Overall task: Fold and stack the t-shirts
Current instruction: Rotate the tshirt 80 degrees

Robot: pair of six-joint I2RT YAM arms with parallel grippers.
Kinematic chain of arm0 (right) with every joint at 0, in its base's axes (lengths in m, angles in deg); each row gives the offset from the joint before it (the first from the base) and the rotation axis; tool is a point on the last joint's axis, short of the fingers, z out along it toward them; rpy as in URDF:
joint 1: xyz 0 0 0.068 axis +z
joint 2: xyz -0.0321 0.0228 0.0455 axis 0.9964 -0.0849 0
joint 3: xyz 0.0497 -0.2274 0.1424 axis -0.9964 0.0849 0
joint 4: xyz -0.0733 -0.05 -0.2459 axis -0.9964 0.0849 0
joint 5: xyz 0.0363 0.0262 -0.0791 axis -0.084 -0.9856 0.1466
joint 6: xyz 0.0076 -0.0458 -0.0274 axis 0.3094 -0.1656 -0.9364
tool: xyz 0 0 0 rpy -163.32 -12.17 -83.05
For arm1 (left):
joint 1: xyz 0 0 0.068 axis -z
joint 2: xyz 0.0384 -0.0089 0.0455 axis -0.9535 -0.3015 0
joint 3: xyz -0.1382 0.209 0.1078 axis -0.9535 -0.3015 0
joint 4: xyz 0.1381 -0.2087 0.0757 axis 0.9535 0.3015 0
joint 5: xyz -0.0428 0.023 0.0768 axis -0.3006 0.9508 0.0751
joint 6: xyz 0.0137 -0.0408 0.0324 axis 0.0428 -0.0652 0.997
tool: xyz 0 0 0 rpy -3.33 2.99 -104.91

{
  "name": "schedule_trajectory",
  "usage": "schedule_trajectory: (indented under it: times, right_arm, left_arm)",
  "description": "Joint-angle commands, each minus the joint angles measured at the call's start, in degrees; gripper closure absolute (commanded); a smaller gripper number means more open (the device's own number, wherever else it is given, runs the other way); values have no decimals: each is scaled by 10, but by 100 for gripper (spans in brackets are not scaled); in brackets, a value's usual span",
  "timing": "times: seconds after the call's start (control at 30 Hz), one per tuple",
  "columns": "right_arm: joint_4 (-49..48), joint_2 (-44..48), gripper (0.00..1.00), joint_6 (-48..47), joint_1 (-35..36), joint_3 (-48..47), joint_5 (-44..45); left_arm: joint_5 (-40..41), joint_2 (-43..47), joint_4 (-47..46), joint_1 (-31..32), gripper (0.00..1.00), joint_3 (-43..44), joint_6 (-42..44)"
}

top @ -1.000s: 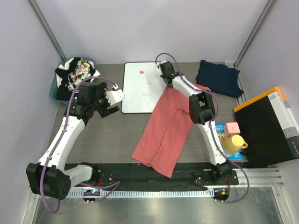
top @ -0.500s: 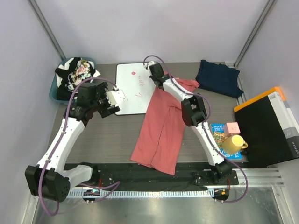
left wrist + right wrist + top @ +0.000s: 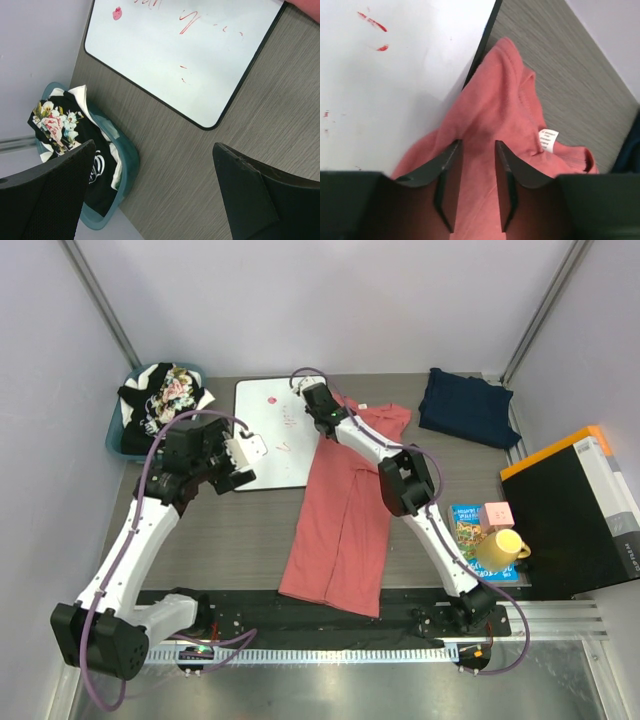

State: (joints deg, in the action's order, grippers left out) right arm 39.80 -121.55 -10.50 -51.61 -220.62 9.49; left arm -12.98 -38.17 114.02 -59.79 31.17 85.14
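The right gripper (image 3: 475, 172) is letting go of the salmon t-shirt (image 3: 340, 525) near its collar, at the right edge of the whiteboard (image 3: 268, 430), upper centre of the top view. The shirt trails down to lower centre. The left gripper (image 3: 154, 150) hovers with its jaws wide apart, holding nothing. The navy t-shirt (image 3: 468, 405) lies upper right. The floral and black shirts (image 3: 165, 395) fill the teal bin (image 3: 129, 162), upper left.

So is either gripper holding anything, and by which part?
Right gripper is letting go of the coral t-shirt, at a bunched fold near its collar; left gripper is open, holding nothing.
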Motion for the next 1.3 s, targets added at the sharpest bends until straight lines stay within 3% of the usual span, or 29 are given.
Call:
schedule_trajectory:
  times: [0.0,0.2,0.3,0.33,0.4,0.43,0.47,0.57,0.63,0.77,0.9,1.07,1.27]
  right_arm:
    - [-7,64,59,21,-11,11,22]
    - [-4,156,51,72,-57,30,-11]
    - [8,207,66,63,-82,66,-28]
    - [11,222,88,58,-88,79,-28]
    - [17,264,99,45,-108,120,-43]
    - [25,276,99,40,-115,134,-47]
    - [30,287,99,23,-128,159,-48]
    - [49,330,99,10,-147,201,-62]
    - [50,347,99,-7,-163,219,-64]
    - [51,379,99,-15,-186,241,-63]
    - [51,391,99,-14,-204,252,-67]
    - [45,393,99,-14,-221,249,-70]
    - [43,391,99,-19,-232,225,-71]
  left_arm:
    - [-20,6,-2,7,0,-11,-11]
    - [-58,-17,-54,10,0,-38,-48]
    - [-85,-65,-99,28,2,-47,-54]
    - [-92,-89,-105,42,9,-40,-54]
    - [-106,-157,-114,55,64,-6,-74]
    - [-107,-176,-149,56,86,2,-96]
    - [-116,-193,-172,58,100,10,-123]
    - [-137,-265,-194,77,100,50,-131]
    - [-144,-328,-160,99,100,88,-133]
    - [-169,-436,-81,116,100,258,-159]
    - [-196,-511,-67,127,100,365,-182]
    - [-128,-588,-61,159,100,438,-155]
    - [-62,-652,-82,176,100,461,-131]
